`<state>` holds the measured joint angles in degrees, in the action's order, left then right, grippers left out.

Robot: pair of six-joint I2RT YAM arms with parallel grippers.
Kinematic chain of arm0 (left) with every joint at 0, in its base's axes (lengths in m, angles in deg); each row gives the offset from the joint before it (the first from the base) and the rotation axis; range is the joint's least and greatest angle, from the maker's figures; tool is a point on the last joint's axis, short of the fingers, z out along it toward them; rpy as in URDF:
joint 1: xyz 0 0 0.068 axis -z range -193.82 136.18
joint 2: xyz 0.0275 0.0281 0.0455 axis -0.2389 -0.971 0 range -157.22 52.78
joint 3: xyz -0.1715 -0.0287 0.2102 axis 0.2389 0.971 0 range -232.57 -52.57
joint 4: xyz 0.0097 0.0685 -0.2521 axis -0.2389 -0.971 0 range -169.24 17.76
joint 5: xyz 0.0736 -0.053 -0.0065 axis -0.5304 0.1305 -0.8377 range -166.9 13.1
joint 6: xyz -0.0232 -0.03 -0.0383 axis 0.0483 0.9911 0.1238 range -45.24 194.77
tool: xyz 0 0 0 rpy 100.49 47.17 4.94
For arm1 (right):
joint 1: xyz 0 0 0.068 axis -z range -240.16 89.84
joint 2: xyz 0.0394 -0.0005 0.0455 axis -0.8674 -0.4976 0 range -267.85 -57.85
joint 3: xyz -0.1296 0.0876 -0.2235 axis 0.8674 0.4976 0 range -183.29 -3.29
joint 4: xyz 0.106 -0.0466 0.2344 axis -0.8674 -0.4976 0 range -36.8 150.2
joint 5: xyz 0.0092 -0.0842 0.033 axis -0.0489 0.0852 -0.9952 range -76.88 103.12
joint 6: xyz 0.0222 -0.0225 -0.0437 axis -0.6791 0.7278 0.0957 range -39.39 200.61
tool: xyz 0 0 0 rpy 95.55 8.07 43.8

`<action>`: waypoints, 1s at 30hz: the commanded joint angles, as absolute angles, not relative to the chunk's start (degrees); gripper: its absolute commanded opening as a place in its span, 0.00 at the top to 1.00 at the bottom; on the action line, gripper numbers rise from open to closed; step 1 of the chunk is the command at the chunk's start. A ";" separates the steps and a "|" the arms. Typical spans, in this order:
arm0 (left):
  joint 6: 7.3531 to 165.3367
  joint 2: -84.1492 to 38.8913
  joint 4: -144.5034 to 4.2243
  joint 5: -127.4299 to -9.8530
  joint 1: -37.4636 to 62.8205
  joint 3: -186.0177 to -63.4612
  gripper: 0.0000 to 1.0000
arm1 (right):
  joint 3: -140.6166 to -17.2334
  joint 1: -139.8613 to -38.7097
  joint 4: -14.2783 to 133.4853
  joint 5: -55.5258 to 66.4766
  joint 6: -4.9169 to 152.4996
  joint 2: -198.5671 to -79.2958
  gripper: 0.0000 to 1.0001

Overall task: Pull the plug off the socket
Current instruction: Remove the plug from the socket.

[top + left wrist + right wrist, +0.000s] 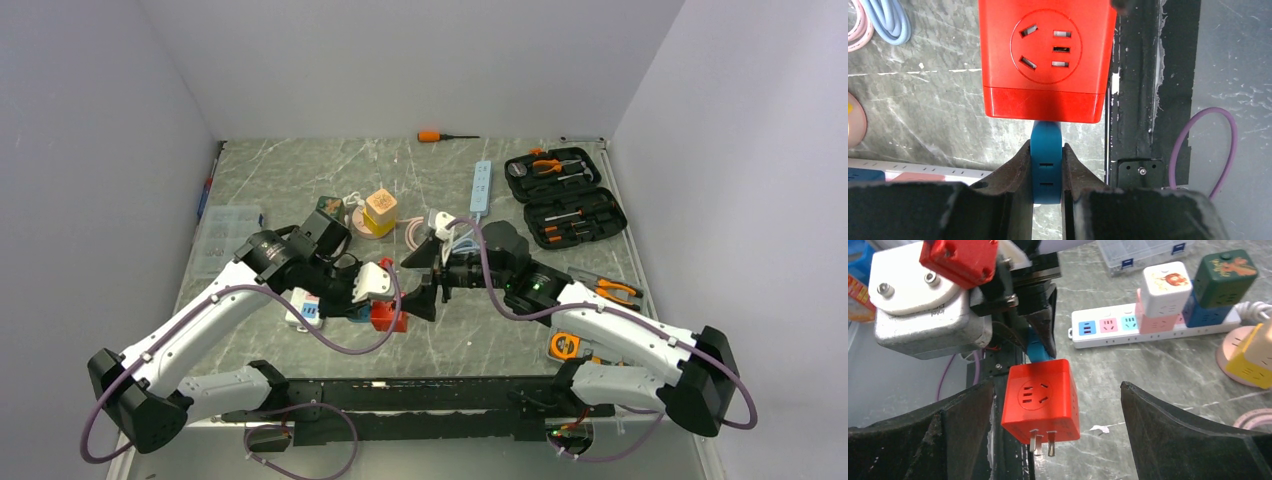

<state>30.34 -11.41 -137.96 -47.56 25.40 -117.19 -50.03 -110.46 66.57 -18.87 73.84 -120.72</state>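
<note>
Black fingers (1013, 175) of the left gripper (1046, 147) are clamped on a blue tab (1046, 170) projecting from the red cube plug (1045, 60). A five-slot outlet face is shown on the plug. Its metal prongs are bared, and it is held apart from the socket (1120, 335), which lies on the marble table (1148, 365). On the socket, a white cube (1167, 287) with a red-orange picture is stacked on a pink cube (1155, 322). A green cube (1225, 272) with an orange picture is stacked on a blue cube (1203, 315). No writing on them can be read. The right gripper (1057, 384) is spread wide on either side of the plug, touching nothing. A black rail (1133, 100) at the table's edge runs just beside the plug, and bare marble is seen between plug and socket.
</note>
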 commanded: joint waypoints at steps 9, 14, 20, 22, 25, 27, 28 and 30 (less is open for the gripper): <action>28.46 -10.72 -143.83 -42.62 25.07 -124.76 1.00 | -53.35 -118.33 63.37 -15.04 79.46 -123.80 0.00; 28.76 -11.11 -143.79 -42.43 25.09 -125.15 1.00 | -53.88 -120.45 63.59 -12.98 79.68 -126.02 0.00; 28.65 -11.51 -144.72 -41.59 25.08 -126.50 1.00 | -54.91 -122.08 64.09 -9.95 79.62 -128.83 0.05; 28.43 -11.47 -145.12 -41.58 25.10 -126.88 1.00 | -55.05 -122.41 64.34 -8.43 79.70 -129.25 0.12; 28.13 -11.39 -145.53 -41.87 25.06 -126.94 1.00 | -54.49 -122.84 65.53 -7.00 79.90 -128.86 0.32; 28.23 -11.39 -145.54 -41.81 25.02 -126.86 1.00 | -54.55 -122.87 65.71 -6.58 79.78 -128.81 0.50; 28.20 -11.49 -145.64 -41.71 25.06 -126.94 1.00 | -54.75 -122.98 65.28 -6.76 79.88 -129.05 0.57; 27.94 -11.50 -146.09 -41.69 24.99 -127.06 1.00 | -55.09 -123.00 64.25 -7.21 80.07 -129.31 0.68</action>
<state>28.94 -11.82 -146.66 -45.75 24.61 -124.32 -52.76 -122.37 63.36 -9.17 78.65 -128.57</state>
